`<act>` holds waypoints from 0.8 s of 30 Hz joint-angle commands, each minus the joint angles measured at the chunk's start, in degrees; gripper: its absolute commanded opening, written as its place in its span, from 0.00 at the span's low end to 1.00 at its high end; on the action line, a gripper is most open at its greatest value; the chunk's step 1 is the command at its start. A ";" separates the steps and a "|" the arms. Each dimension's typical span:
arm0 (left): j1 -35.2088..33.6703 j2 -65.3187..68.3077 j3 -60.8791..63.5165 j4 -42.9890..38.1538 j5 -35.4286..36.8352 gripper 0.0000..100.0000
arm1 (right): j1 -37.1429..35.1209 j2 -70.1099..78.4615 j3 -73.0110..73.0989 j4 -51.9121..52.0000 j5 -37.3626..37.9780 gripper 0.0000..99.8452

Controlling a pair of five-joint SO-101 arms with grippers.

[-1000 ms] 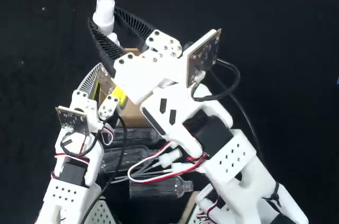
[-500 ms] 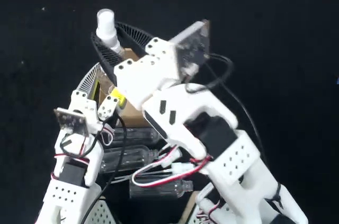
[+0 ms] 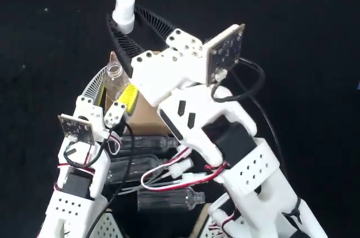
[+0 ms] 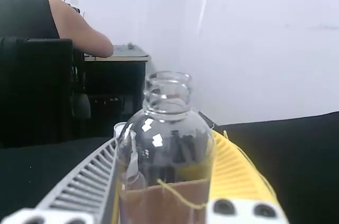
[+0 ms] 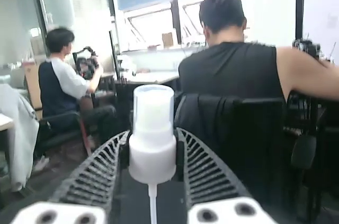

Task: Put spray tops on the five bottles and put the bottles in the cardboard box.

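A white spray top (image 3: 124, 10) is pinched between the black fingers of my right gripper (image 3: 124, 14), high over the far side of the table. In the right wrist view the spray top (image 5: 152, 134) stands upright in the gripper (image 5: 152, 152), its thin tube hanging down. Nearer and lower, my left gripper (image 3: 116, 84) is shut on a clear bottle (image 3: 114, 77) held upright with a bare open neck. The bottle (image 4: 165, 144) sits between the grey finger (image 4: 79, 181) and the yellow finger (image 4: 235, 171). The cardboard box (image 3: 149, 117) lies under both grippers.
Three clear bottles without tops lie on their sides on the black table near the arm bases: one (image 3: 143, 143), a second (image 3: 135, 167) and a third (image 3: 169, 198). Red and white cables (image 3: 169, 179) hang over them. People sit at desks in the room behind.
My right gripper dipped with the spray top toward the bottle, then rose and shifted right. The bottle's open neck now shows apart from it. The left arm has barely moved.
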 commanded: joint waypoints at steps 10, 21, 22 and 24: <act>0.31 -0.88 1.36 -0.18 0.18 0.03 | 0.97 -2.24 -0.84 -3.52 -0.35 0.01; 0.31 -0.88 1.36 -0.26 0.18 0.03 | 0.97 -8.13 0.66 -3.52 -0.35 0.01; 0.31 -0.88 1.36 -0.26 0.18 0.03 | 0.97 -8.22 0.92 -3.52 -0.79 0.01; 0.31 -0.88 1.36 -0.26 0.18 0.03 | -0.26 -8.04 1.10 -3.52 -3.52 0.01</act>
